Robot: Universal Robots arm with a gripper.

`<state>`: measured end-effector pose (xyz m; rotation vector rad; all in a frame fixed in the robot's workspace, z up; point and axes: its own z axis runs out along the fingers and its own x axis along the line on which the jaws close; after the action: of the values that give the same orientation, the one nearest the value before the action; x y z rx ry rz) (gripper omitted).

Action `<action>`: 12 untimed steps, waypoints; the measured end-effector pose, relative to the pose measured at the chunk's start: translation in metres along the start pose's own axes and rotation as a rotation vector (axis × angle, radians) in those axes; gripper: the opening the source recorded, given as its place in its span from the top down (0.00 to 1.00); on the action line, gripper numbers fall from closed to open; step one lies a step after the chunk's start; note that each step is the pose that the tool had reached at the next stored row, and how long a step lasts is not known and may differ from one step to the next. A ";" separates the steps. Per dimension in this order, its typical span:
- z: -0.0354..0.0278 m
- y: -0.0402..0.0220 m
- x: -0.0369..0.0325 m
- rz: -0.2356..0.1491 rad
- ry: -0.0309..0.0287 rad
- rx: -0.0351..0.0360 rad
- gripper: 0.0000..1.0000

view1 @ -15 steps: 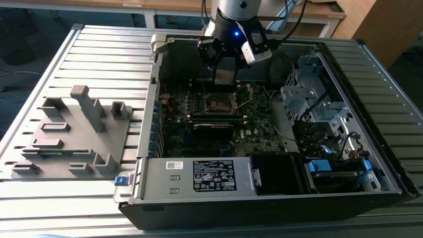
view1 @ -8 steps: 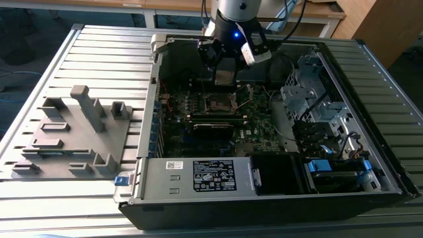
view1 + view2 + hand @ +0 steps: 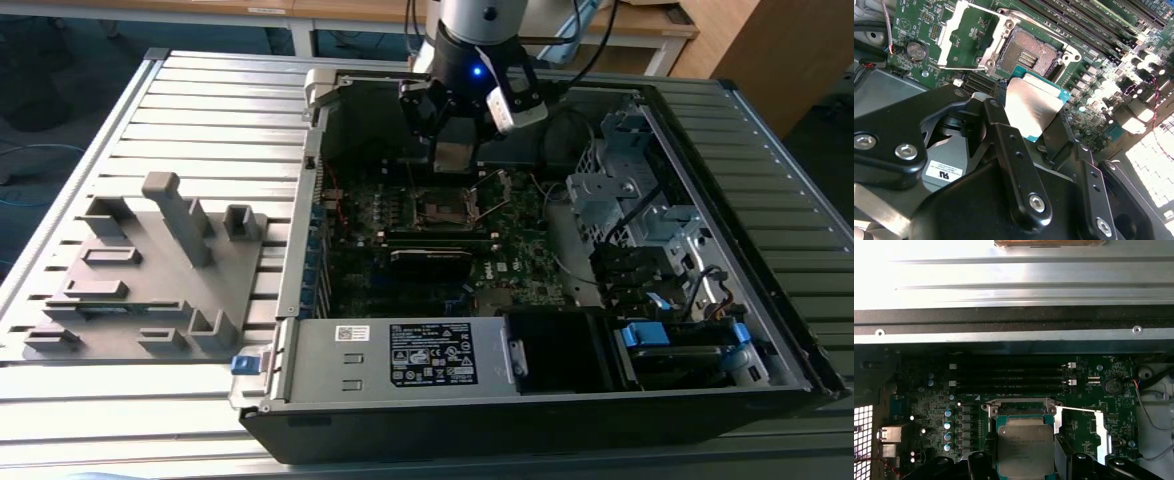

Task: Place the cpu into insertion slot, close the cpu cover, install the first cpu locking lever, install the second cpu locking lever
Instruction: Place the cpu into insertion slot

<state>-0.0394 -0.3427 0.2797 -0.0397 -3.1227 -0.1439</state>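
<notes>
So the cpu (image 3: 1034, 107) is pinched by its edges in the gripper (image 3: 1028, 125), which is closed in just to the chip's width. It's held above the insertion slot (image 3: 1026, 55), not seated in it yet. The cpu cover (image 3: 951, 42) is flipped open beside the slot, so the dark socket is left exposed inside the computer case (image 3: 534, 430), which is laid on the slatted surface (image 3: 200, 100).

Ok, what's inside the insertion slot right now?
In the second wrist view the insertion slot holds only its bare contact field, no chip seated. The cpu, gripped by the fingers, hides the slot's near edge.
</notes>
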 end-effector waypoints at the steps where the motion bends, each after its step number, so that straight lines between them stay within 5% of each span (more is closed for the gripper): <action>1: 0.0002 0.0000 0.0000 0.000 -0.0001 -0.0001 0.46; 12: 0.0022 -0.0002 0.0000 0.000 0.0000 -0.0001 0.46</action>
<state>-0.0393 -0.3427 0.2776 -0.0398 -3.1228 -0.1442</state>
